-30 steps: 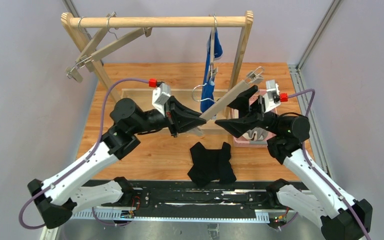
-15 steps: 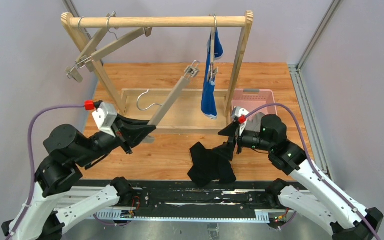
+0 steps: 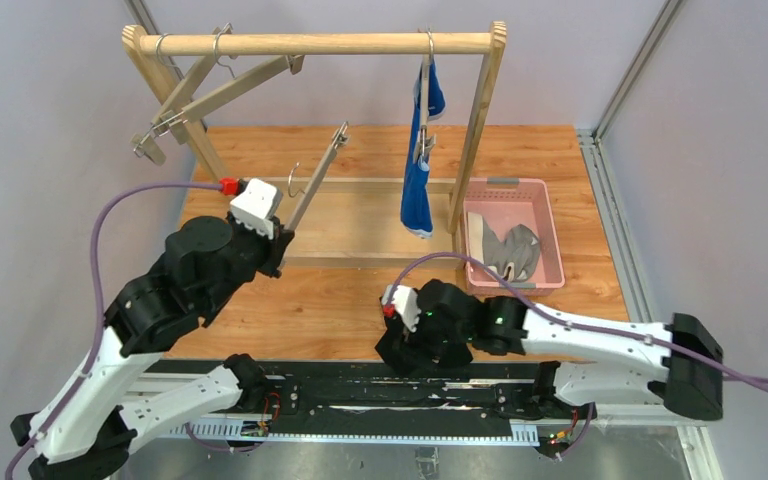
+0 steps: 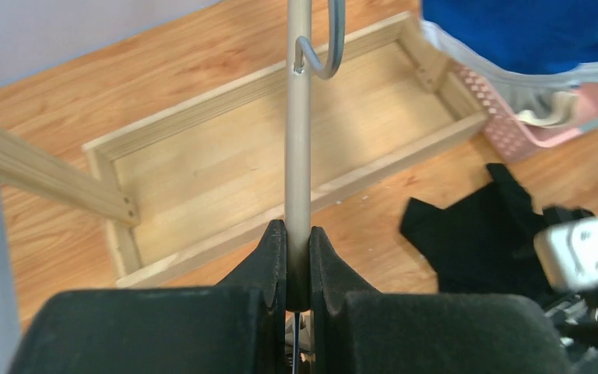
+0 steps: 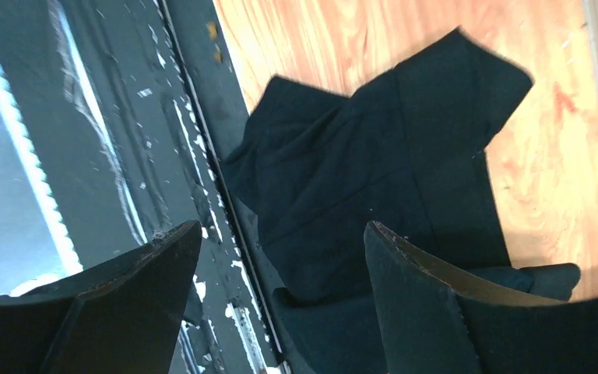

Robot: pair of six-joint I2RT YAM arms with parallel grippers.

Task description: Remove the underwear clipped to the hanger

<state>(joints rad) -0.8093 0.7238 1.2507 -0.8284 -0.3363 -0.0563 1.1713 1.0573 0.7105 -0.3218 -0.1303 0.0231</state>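
My left gripper is shut on the lower end of a bare grey hanger, which points up and back over the wooden tray. No cloth hangs from it. The blue underwear hangs clipped to another hanger on the rack. The grey underwear lies in the pink basket. The black underwear lies flat at the table's near edge. My right gripper hovers open just above it, one finger over the cloth and one over the black rail. In the top view the right wrist hides most of it.
The wooden rack carries two more bare hangers at its left end. Its right post stands between the blue underwear and the basket. A black rail runs along the near edge.
The left arm has drawn back and left with the bare hanger, turning it more upright. The right arm has swung from near the basket down to the black underwear at the near edge, jaws open.
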